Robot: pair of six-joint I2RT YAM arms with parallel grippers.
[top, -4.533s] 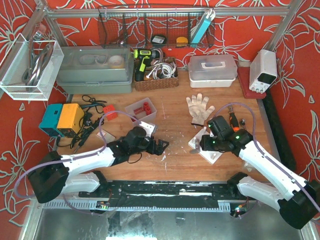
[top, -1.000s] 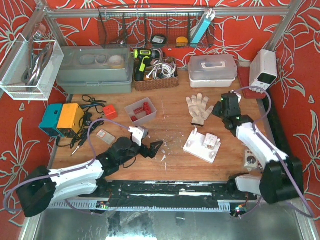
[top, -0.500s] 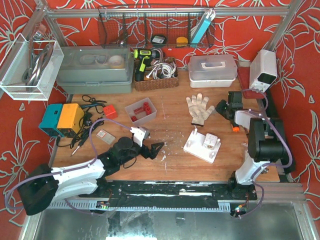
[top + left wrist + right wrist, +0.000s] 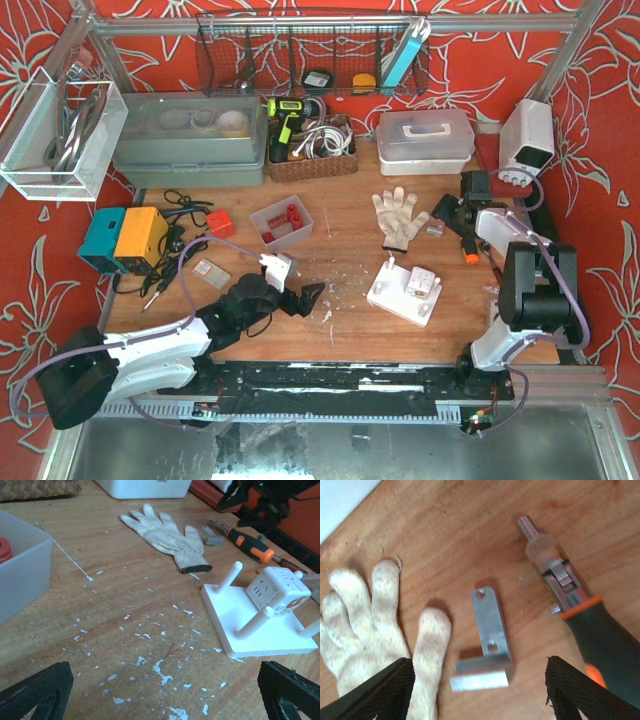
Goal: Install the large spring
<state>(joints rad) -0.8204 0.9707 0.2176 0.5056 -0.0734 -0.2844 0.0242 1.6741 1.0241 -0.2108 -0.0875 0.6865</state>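
The left tool (image 4: 162, 695) hung wide open and empty over the paint-flecked surface (image 4: 125, 605). Right of it lay the white pegged base (image 4: 280, 637), carrying a white cube (image 4: 277, 590). Farther right, the right tool (image 4: 477, 692) gaped wide and empty above a metal bracket (image 4: 487, 640), between the glove (image 4: 365, 615) and the screwdriver (image 4: 580, 615). The large spring could not be made out.

You work on a scuffed brown wooden tabletop (image 4: 340, 225) flecked with white specks. It is walled on three sides by red panels printed with white flowers (image 4: 600, 90). A silver aluminium frame rail (image 4: 150, 30) crosses the back and carries a black wire basket (image 4: 215, 70). Along the near edge lies what looks like a dull grey metal sheet (image 4: 300, 450). The light is even and the shadows are soft.
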